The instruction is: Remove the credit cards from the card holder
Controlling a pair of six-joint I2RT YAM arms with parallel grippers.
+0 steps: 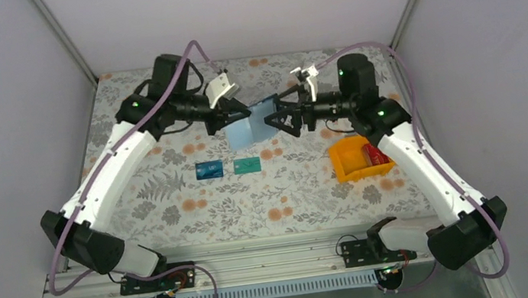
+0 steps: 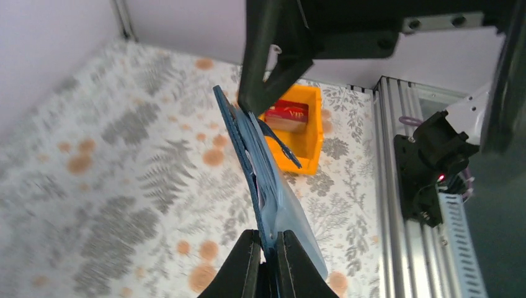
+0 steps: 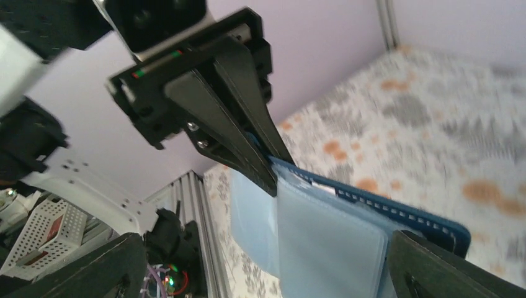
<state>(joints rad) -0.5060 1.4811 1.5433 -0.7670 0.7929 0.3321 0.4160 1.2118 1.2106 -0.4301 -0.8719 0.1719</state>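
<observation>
The flat blue card holder (image 1: 247, 130), navy outside w/ paler pocketed inside, hung in mid-air over the far middle of the floral table (image 1: 176, 210). The left gripper (image 1: 239, 111) was clenched on one edge. The holder's long axis ran L-R, its free end pointing at the right gripper (image 1: 272, 115), whose fingers stood spread wide either side, grasping nothing. The right arm was thus nearer the pockets. A blue card (image 1: 210, 169) & a teal-green card (image 1: 247, 165) lay below on the table; a red box (image 1: 375, 154) sat in the orange plastic bin (image 1: 346, 163).
</observation>
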